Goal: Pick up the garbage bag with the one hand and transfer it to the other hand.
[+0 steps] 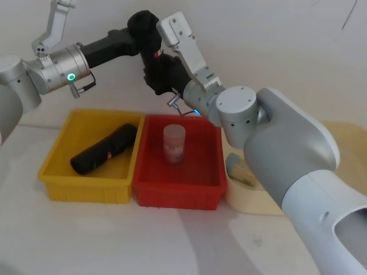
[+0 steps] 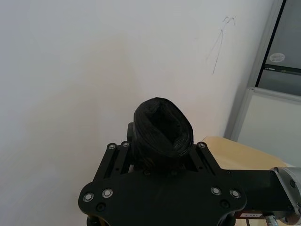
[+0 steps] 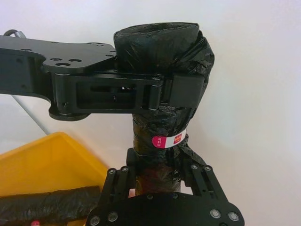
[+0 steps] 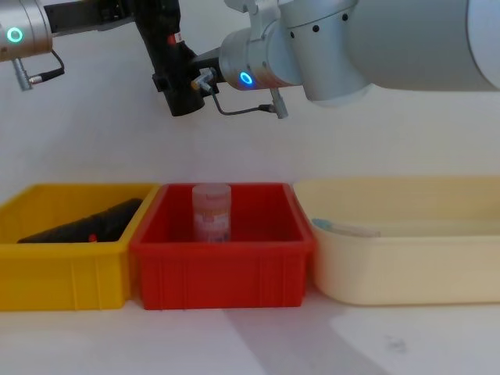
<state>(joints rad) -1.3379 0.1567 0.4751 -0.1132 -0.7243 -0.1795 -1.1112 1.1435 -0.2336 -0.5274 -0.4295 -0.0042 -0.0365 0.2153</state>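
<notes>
Above the red bin (image 1: 213, 189), I am holding the garbage bag (image 3: 162, 94) upright, with both hands pinching it: left gripper (image 3: 181, 89) near its top, right gripper (image 3: 162, 172) below the red label. Handover step; next, the left jaws must release.

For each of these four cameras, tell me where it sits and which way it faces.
Head: high, looking down at yellow bin, red bin; both arms visible.
Chest: low, looking across the bins' sides; arms overhead.
Left wrist: along left gripper toward the wall, garbage bag end-on.
Right wrist: along right gripper, left gripper crossing above.
Both wrist views share the held garbage bag.
</notes>
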